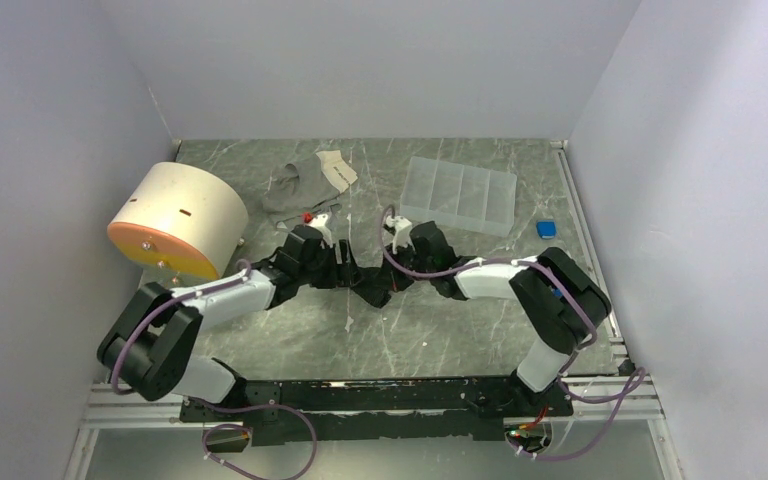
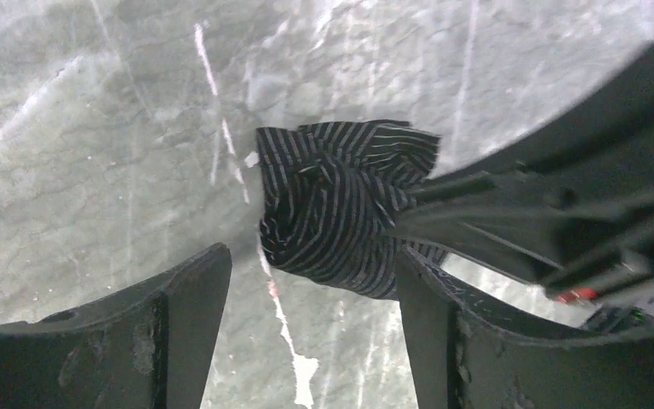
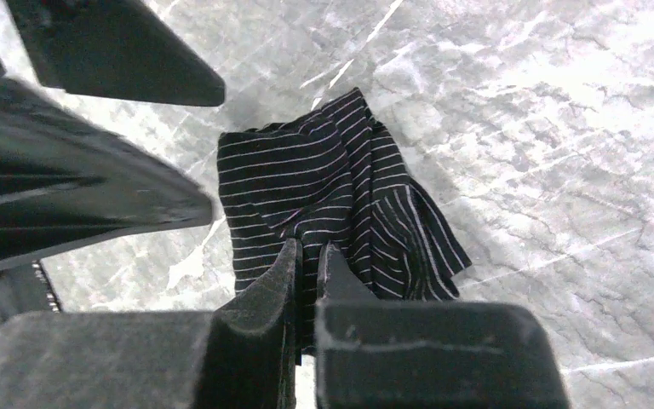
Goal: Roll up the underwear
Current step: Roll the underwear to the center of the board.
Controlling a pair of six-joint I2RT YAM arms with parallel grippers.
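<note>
The underwear (image 1: 371, 284) is black with thin white stripes and lies bunched in a loose, partly rolled bundle on the grey marble table, between my two grippers. My left gripper (image 1: 345, 272) is open. In the left wrist view its jaws (image 2: 311, 260) stand wide, with the bundle (image 2: 341, 213) just ahead and its edge against the right finger (image 2: 426, 298). My right gripper (image 1: 400, 276) is shut on the cloth. In the right wrist view its fingertips (image 3: 308, 251) pinch a fold of the underwear (image 3: 324, 175).
A cream cylinder with an orange face (image 1: 175, 220) stands at the left. A grey cloth lies at the back, a clear divided plastic box (image 1: 458, 195) at the back right, and a small blue object (image 1: 546, 229) beside it. White walls enclose the table.
</note>
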